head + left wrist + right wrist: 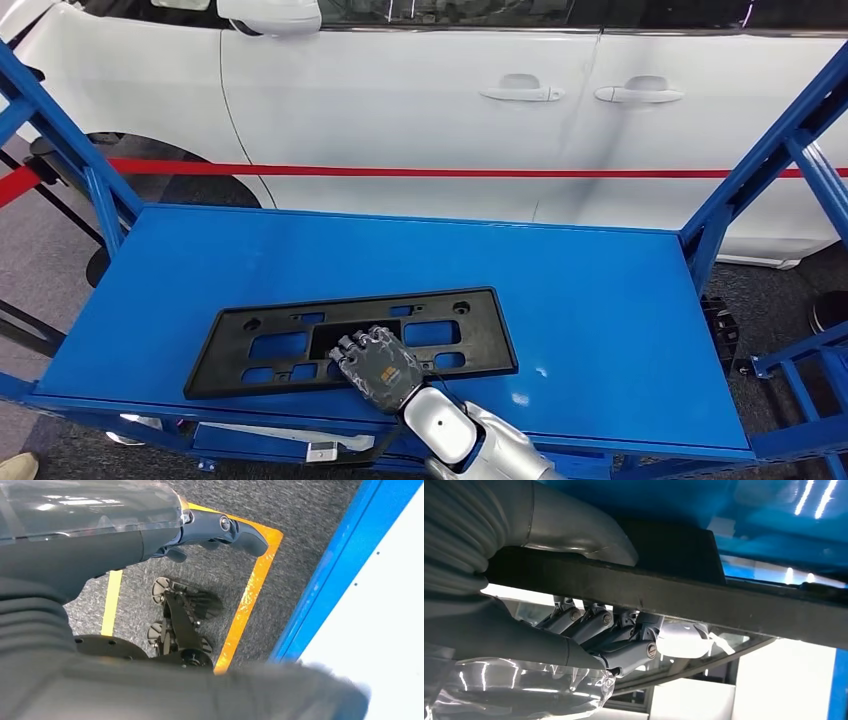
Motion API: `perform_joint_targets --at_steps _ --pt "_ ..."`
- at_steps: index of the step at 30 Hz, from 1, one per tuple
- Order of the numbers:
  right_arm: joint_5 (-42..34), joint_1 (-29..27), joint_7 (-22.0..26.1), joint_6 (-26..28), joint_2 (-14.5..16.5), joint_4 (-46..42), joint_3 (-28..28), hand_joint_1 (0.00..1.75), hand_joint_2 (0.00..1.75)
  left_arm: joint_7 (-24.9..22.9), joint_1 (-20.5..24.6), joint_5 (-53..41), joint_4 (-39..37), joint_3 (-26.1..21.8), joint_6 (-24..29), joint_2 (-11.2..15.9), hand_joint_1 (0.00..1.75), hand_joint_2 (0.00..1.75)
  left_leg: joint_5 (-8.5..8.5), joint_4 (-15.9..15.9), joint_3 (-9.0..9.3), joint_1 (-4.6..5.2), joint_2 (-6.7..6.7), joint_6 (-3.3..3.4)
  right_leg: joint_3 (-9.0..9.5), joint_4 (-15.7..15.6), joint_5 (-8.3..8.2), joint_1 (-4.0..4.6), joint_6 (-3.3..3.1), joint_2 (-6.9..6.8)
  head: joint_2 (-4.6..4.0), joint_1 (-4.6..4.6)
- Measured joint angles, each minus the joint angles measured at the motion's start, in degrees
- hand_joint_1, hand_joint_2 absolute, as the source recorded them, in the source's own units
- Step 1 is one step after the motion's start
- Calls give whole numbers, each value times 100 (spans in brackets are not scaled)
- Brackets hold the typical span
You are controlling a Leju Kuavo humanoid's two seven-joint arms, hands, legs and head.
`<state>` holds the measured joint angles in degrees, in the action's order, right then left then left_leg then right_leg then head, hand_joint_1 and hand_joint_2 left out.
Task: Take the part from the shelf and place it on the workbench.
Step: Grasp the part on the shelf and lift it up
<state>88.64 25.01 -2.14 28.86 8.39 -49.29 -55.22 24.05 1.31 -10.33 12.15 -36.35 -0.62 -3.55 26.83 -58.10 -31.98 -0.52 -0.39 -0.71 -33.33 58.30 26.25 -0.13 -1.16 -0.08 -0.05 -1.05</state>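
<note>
Silver forearm and wrist rise from the bottom edge of the head view, ending in the right hand, which lies on the near long edge of the flat black plastic plate holder, a wide rectangular frame with cut-out windows. That part's near edge is held up off the blue metal shelf top, toward its front left, with a white car parked beyond.

From the left wrist, the left hand hangs over grey carpet marked with yellow tape, its dark fingers open and holding nothing.

From the right wrist, the thick grey thumb sits on one face of the part's edge and the darker fingers on the other, pinching it.

The part looks light, thin and fairly stiff, though long enough to flex or swing. A grip near the middle of the long edge seems best.
</note>
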Motion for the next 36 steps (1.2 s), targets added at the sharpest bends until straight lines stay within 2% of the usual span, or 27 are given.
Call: perform_joint_targets --at_steps 2,4,5,6,7,8,9,10,12,14,21,23,24,25,26,27,28,30,32,34,36 --pt "-137 0 77 12 1 -12 41 157 175 21 0 -22 -1 -26 57 14 0 175 226 -316 -128 -9 5 -48 27 -65 -37 -35 -53 -17 1 -12" --pt "-404 -9 238 28 -9 -54 114 157 175 23 -4 -52 -2 -45 114 19 0 175 594 -1021 -441 -25 9 -84 27 -74 -43 -32 -73 -28 1 -21" --pt "-596 -17 360 37 -20 -102 163 157 175 28 -9 -70 -2 -55 133 22 0 175 707 -1338 -584 -33 10 -103 27 -73 -43 -29 -73 -30 1 -21" --pt "-841 -27 508 40 -35 -171 224 157 175 38 -15 -87 -2 -65 143 28 0 175 720 -1504 -656 -43 10 -123 30 -71 -43 -28 -73 -28 1 -21" --pt "-1129 -33 685 38 -52 -262 297 157 175 51 -21 -101 -2 -75 146 37 0 175 625 -1459 -628 -58 11 -142 35 -66 -41 -29 -70 -22 1 -21" --pt "-1472 -37 906 23 -73 -375 381 157 175 65 -24 -113 -2 -83 138 50 0 175 447 -1204 -499 -80 15 -160 41 -56 -36 -33 -62 -10 1 -21" --pt "-1919 -38 1191 -5 -101 -524 484 157 175 79 -24 -119 -2 -93 118 61 0 175 256 -827 -311 -108 21 -177 44 -36 -26 -35 -44 5 1 -21" --pt "-2420 -40 1515 -49 -136 -707 603 157 175 90 -18 -125 -2 -105 88 68 0 175 135 -472 -139 -118 23 -181 38 -1 -8 -25 -15 23 1 -24" --pt "-3530 -68 2215 -188 -220 -1157 885 157 175 116 -4 -146 -2 -136 13 74 0 175 64 -90 46 -121 12 -119 27 45 14 -1 55 54 1 -17" --pt "-4248 -107 2645 -303 -274 -1480 1091 157 175 134 2 -169 -2 -157 -29 75 0 175 83 -75 52 -109 -2 -43 28 39 11 8 98 66 1 -6" --pt "-4530 -130 2799 -360 -289 -1610 1178 157 175 144 0 -177 -2 -167 -43 75 0 175 81 -75 51 -101 -2 -23 32 28 3 7 115 67 1 -4" --pt "-4929 -175 2995 -503 -325 -1796 1314 157 175 172 4 -186 -2 -174 -61 76 0 175 53 -62 54 -93 -1 28 25 37 0 -9 147 68 1 -5" --pt "-5324 -233 3177 -669 -374 -2014 1461 157 175 197 7 -199 -2 -185 -70 81 0 175 25 -53 35 -84 2 76 -97 295 166 -23 173 61 1 -4" --pt "-6148 -333 3453 -1165 -455 -2418 1674 157 175 276 11 -211 -2 -217 -90 86 0 175 -7 -47 1 -61 1 128 -261 633 301 -35 184 55 1 -4" --pt "-6900 -415 3660 -1661 -526 -2800 1845 157 175 353 14 -219 -2 -254 -108 91 0 175 -26 -47 -31 -37 -1 160 -367 858 374 -36 174 48 1 -3" --pt "-7686 -492 3851 -2215 -597 -3214 2021 157 175 438 20 -227 -2 -294 -127 96 0 175 -40 -48 -60 -12 -5 186 -413 955 384 -30 149 43 1 -3" --pt "-8337 -529 3952 -2754 -641 -3531 2120 157 175 519 26 -226 -2 -332 -149 96 0 175 -39 -51 -72 13 -11 186 -310 732 229 -8 102 47 1 -3" --pt "-8902 -508 3938 -3382 -683 -3817 2175 157 175 594 45 -222 -2 -369 -163 96 0 175 -35 -58 -88 28 -18 154 -75 191 52 34 47 51 1 -4" --pt "-9487 -495 3862 -4076 -753 -4050 2191 157 175 653 56 -214 -2 -415 -162 95 0 175 -45 -47 -109 27 -21 103 -53 80 55 56 32 52 1 -5" --pt "-9999 -483 3693 -4675 -826 -4269 2182 157 175 679 62 -208 -1 -467 -151 102 0 175 -9 -62 -118 30 -16 44 -33 29 29 26 -1 43 1 -5" --pt "-10413 -423 3476 -5057 -869 -4452 2143 157 175 669 74 -211 -1 -501 -133 110 0 175 201 -347 -229 29 -4 -2 7 -33 -5 -12 -44 20 1 -12"
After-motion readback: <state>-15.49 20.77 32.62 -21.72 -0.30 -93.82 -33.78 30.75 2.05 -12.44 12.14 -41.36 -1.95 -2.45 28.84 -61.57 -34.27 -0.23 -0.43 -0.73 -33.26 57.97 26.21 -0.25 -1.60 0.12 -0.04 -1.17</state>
